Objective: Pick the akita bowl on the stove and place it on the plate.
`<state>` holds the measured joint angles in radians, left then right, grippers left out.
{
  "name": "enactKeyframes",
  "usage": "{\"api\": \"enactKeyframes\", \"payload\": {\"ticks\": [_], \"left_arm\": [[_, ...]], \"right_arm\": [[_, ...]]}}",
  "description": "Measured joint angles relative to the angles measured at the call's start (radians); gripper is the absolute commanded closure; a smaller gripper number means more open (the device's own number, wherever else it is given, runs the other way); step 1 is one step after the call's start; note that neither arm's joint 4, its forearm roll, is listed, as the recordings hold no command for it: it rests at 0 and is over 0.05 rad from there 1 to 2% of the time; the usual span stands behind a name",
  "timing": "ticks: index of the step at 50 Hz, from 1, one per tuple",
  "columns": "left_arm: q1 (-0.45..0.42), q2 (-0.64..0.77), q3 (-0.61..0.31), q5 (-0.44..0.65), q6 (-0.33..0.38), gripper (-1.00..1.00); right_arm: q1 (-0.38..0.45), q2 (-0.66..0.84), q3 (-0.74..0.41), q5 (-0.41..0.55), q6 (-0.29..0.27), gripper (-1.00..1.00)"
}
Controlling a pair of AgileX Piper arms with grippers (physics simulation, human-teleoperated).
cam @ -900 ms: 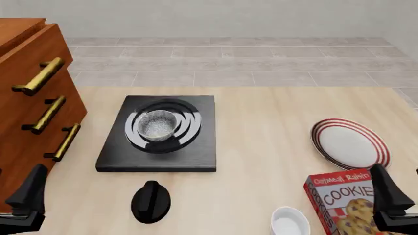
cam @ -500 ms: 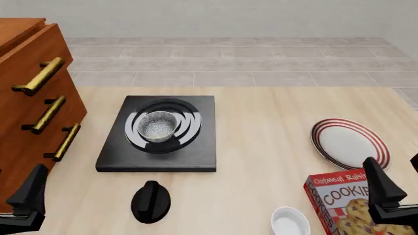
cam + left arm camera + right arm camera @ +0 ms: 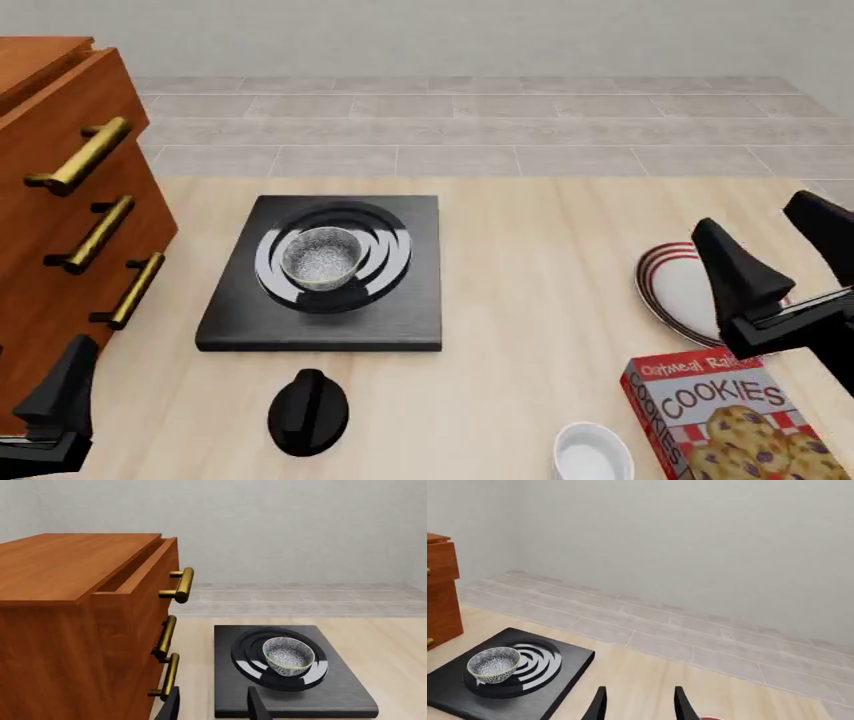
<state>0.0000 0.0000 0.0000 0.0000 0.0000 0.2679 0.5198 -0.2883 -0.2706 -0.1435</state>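
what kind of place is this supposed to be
Most likely a simulated kitchen-style tabletop: a stove with the akita bowl on its burner, a striped plate, a cookies box, and a wooden drawer cabinet beside it.

Akita bowl (image 3: 322, 256) upright on stove (image 3: 320, 316); plate (image 3: 674, 290) well apart.

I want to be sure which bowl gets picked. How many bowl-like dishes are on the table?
2. The akita bowl sits on the stove; a plain white ramekin stands at the near edge beside the cookie box. None looks hidden.
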Motion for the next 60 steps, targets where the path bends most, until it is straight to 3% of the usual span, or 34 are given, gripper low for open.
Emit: {"api": "enactKeyframes", "payload": {"ticks": [27, 39, 60], "left_arm": [[0.0, 0.0, 0.0, 0.0, 0.0, -1.0], [0.0, 0.0, 0.0, 0.0, 0.0, -1.0], [0.0, 0.0, 0.0, 0.0, 0.0, -1.0]], "right_arm": [[0.182, 0.389, -0.274, -0.006, 0.014, -1.0], [0.248, 0.508, -0.389, 0.03, 0.03, -1.0], [0.357, 0.746, -0.581, 0.096, 0.006, -1.0]]}}
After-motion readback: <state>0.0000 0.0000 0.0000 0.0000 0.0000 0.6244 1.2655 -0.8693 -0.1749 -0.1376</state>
